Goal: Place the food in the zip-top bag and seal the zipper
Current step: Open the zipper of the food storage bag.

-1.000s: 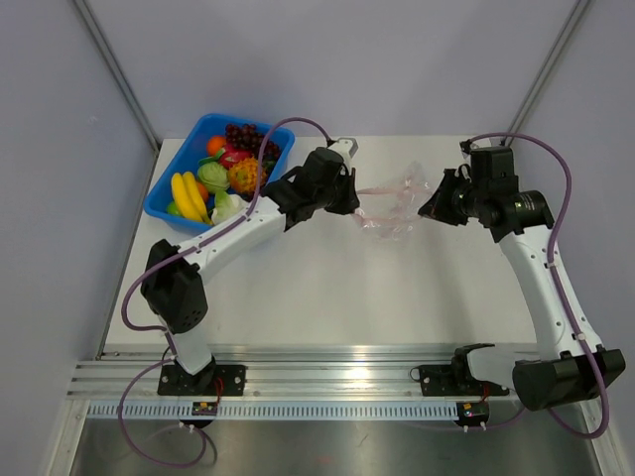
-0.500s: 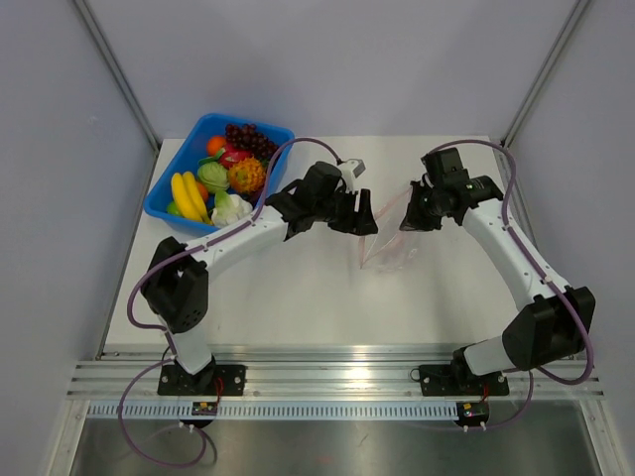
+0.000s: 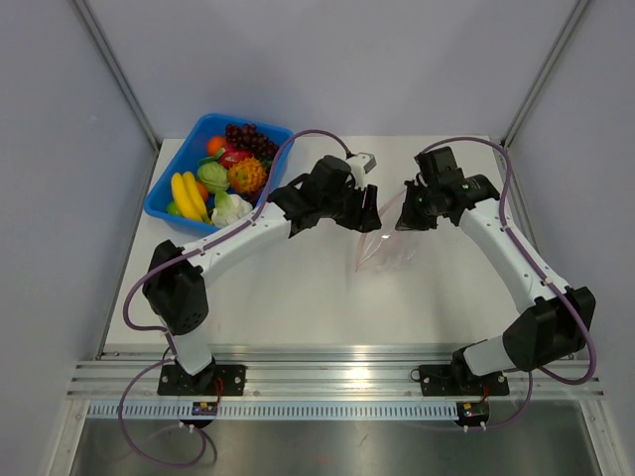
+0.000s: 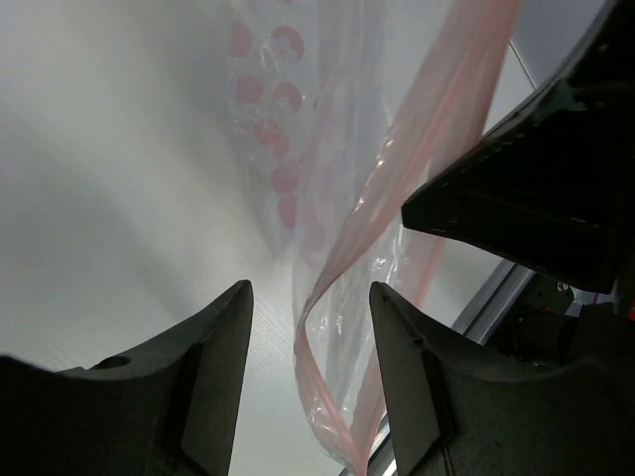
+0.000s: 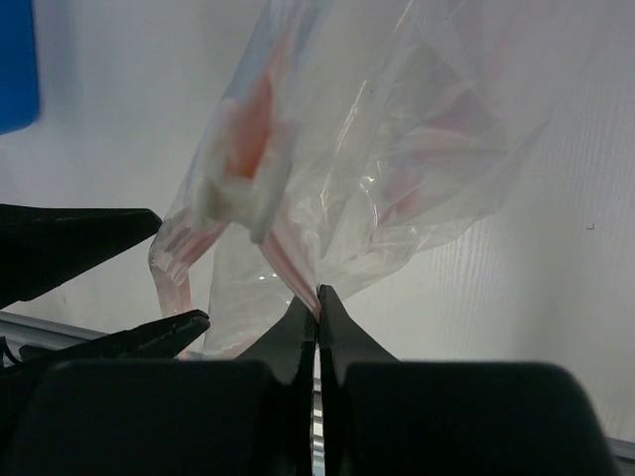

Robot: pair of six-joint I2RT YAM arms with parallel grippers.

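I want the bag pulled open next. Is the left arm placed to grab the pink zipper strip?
Probably yes: the left arm's fingers stand open astride the zipper, while the right arm's fingers pinch the zip-top bag.

white table [image 3: 298, 297] | blue tray [image 3: 167, 178] at far-left corner

Left gripper [image 4: 310, 293]: the two dark fingers [image 4: 213, 357] are standing apart with a clear gap between them. The pink zipper [image 4: 437, 129] is running down from beyond the right finger and curling into that gap, nearer the right finger's inner face; contact can't be told. The clear zip-top bag [image 4: 327, 119], printed with pink dots, is hanging just beyond both fingertips. The black right gripper [image 4: 422, 206] is crowding in past the right finger, its tip at the zipper. The white table [image 4: 109, 198] is lying beyond the left finger.
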